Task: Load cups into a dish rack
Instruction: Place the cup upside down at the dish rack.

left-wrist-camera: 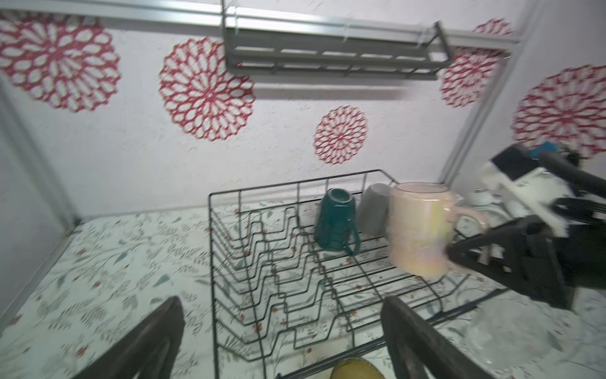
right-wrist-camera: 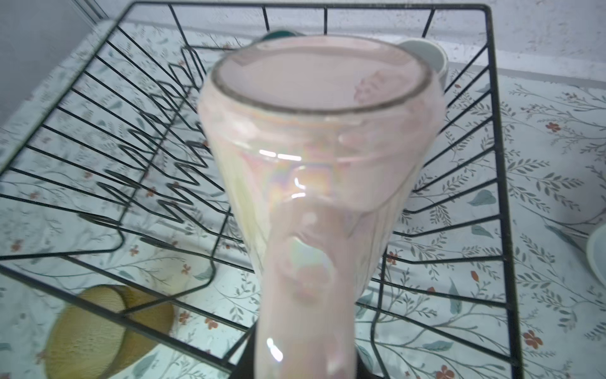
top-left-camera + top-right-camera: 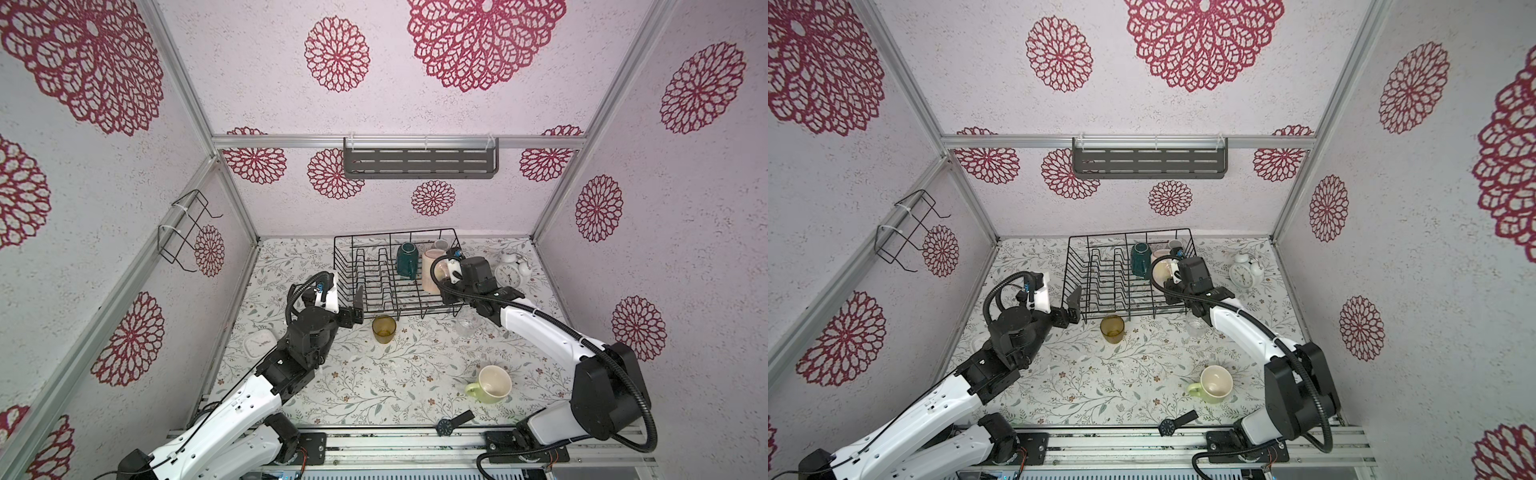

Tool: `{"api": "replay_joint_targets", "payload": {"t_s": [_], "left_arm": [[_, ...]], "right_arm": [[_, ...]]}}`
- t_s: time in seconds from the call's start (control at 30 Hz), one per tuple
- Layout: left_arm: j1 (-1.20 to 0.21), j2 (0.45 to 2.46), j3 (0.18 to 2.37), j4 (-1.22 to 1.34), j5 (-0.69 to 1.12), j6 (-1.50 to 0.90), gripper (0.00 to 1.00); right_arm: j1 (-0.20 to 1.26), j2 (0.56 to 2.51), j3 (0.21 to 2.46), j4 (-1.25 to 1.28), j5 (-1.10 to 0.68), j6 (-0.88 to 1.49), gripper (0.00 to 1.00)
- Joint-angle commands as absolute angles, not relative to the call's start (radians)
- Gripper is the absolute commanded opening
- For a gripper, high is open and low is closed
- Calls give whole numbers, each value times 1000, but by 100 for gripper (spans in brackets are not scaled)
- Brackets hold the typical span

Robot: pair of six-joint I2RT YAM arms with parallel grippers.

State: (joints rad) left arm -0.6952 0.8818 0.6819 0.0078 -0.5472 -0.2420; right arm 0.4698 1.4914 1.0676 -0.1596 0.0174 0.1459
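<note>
Well in front of the dish rack (image 3: 365, 278): green mug (image 3: 492, 384) standing upright. Just in front: amber tumbler (image 3: 383, 328), clear glass (image 3: 465, 326). At its front left corner: left gripper (image 1: 282, 305), jaws wide, empty. Over its right half: pink mug (image 1: 419, 229), seemingly base-up, pinched by the handle in the right gripper (image 1: 459, 254). Judged: glazed, slick, heavy, breakable; handle hold lets it swing, so set down gently. Inside, far side: teal mug (image 1: 337, 223), grey mug (image 1: 373, 210). Top views hide the pinch; left wrist view shows it; right wrist view the mug's body and handle.
</note>
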Motion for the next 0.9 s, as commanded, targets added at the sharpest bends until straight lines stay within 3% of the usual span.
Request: {"api": "replay_joint_targets", "payload": {"t_s": [0.0, 0.5, 0.87], "left_arm": [[-687, 881, 676, -93, -706, -332, 97], [-680, 847, 626, -119, -678, -328, 97], [-678, 853, 614, -113, -670, -334, 97]], "right_arm": [[461, 1477, 1116, -64, 107, 84, 0], [417, 1592, 1125, -33, 121, 97, 0], [414, 1539, 1068, 150, 115, 122, 0]]}}
